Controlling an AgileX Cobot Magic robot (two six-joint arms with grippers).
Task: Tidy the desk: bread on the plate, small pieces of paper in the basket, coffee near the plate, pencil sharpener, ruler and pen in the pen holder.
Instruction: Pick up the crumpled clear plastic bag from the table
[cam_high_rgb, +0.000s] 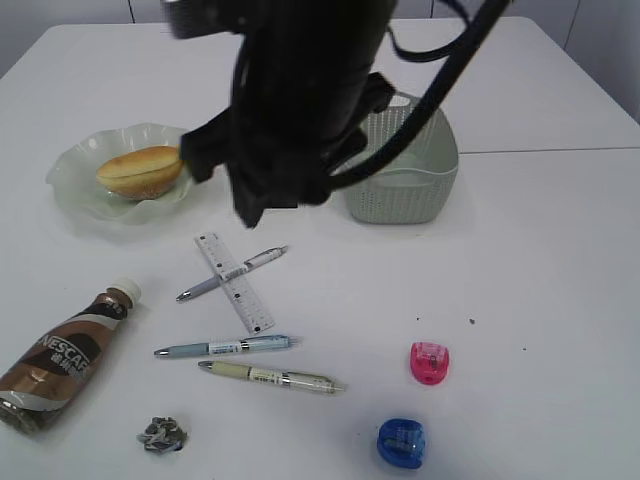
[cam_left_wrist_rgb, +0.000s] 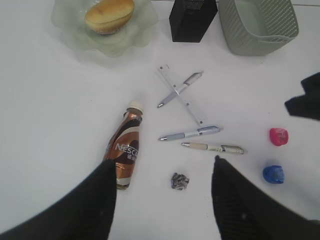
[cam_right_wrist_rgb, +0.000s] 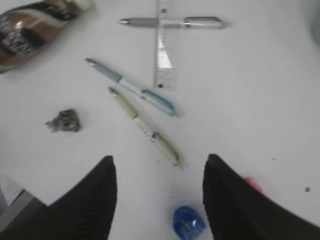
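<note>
White table (cam_high_rgb: 540, 300) shows only bread (cam_high_rgb: 140, 170) done, on the plate (cam_high_rgb: 70, 180); coffee (cam_high_rgb: 65, 355), paper (cam_high_rgb: 163, 434), ruler (cam_high_rgb: 235, 282), pens and sharpeners lie loose, both pincers (cam_left_wrist_rgb: 162, 200) (cam_right_wrist_rgb: 157, 200) wide and empty above them.

A: What sort of place is this?

B: A robot lab or test room made up like an office desk. The white table (cam_high_rgb: 540, 300) is bare and plain, with pale wall panels behind it.

A: What shows that?

B: A black robot arm (cam_high_rgb: 300, 90) with cables hangs over 3 pens (cam_left_wrist_rgb: 190, 134), a ruler (cam_high_rgb: 235, 282) and a mesh pen cup (cam_left_wrist_rgb: 192, 20).
</note>
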